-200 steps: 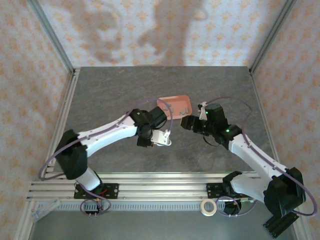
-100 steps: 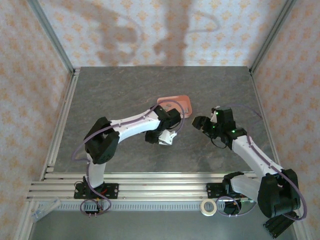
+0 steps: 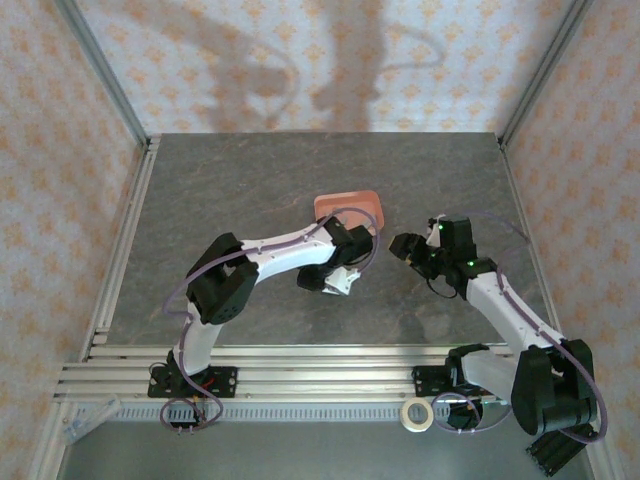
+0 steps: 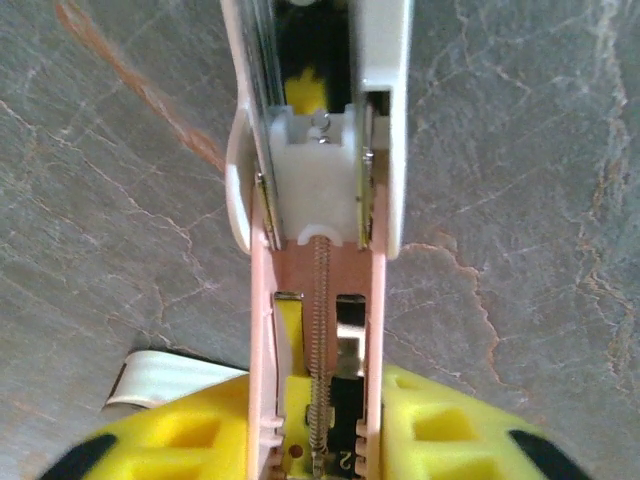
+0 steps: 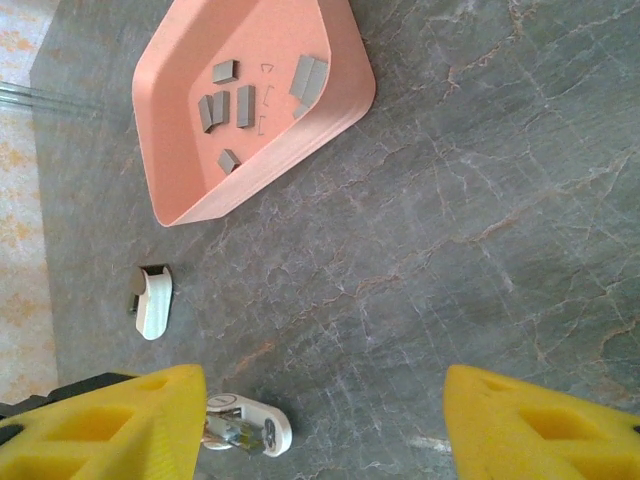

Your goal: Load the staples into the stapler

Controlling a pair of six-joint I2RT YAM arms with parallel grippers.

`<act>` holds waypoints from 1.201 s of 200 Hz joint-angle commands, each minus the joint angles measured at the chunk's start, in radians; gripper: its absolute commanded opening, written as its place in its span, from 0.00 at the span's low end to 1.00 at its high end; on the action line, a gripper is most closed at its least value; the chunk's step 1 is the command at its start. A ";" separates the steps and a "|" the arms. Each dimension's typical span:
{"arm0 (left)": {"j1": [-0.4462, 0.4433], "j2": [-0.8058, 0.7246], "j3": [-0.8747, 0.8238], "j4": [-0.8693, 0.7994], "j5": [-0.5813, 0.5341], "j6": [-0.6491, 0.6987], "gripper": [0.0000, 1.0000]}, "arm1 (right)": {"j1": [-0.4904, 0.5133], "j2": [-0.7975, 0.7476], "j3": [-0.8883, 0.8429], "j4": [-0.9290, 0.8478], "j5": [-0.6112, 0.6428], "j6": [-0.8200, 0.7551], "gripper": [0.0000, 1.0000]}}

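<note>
The stapler is hinged open, its pink channel with a thin spring and its white top pointing away from the camera just above the table. My left gripper is shut on its near end, a yellow pad against each side. From above, that gripper sits just below the pink tray. The staples, several grey strips, lie loose in the tray. My right gripper hangs open over bare table right of the tray, with the stapler's white tip beside its left finger.
A small white ribbed piece lies on the table below the tray, left of the stapler. Aluminium frame rails border the table's left and right sides. A roll of tape sits on the front rail.
The left arm has stretched further right, carrying the stapler a little toward the right gripper. The right gripper has drawn back slightly to the right.
</note>
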 commanded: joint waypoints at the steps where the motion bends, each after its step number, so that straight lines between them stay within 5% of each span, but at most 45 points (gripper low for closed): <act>1: -0.008 -0.004 0.028 -0.013 -0.021 0.000 0.37 | -0.004 -0.003 0.001 0.009 -0.018 -0.037 0.63; 54: -0.004 -0.138 -0.047 0.088 -0.031 -0.016 0.55 | -0.003 -0.003 0.062 -0.074 -0.042 -0.098 0.64; 97: 0.039 -0.405 -0.245 0.295 0.053 -0.171 0.64 | 0.049 -0.018 0.134 -0.165 -0.016 -0.191 0.64; 139: 0.134 -0.699 -0.536 0.619 0.111 -0.419 0.72 | 0.166 -0.048 0.194 -0.188 0.029 -0.316 0.64; 196: 0.183 -1.043 -0.939 1.045 -0.034 -0.969 0.86 | 0.260 0.003 0.309 -0.315 -0.014 -0.679 0.63; 240: 0.204 -1.203 -1.120 1.176 -0.155 -1.195 0.92 | 0.288 0.115 0.410 -0.339 -0.011 -0.810 0.63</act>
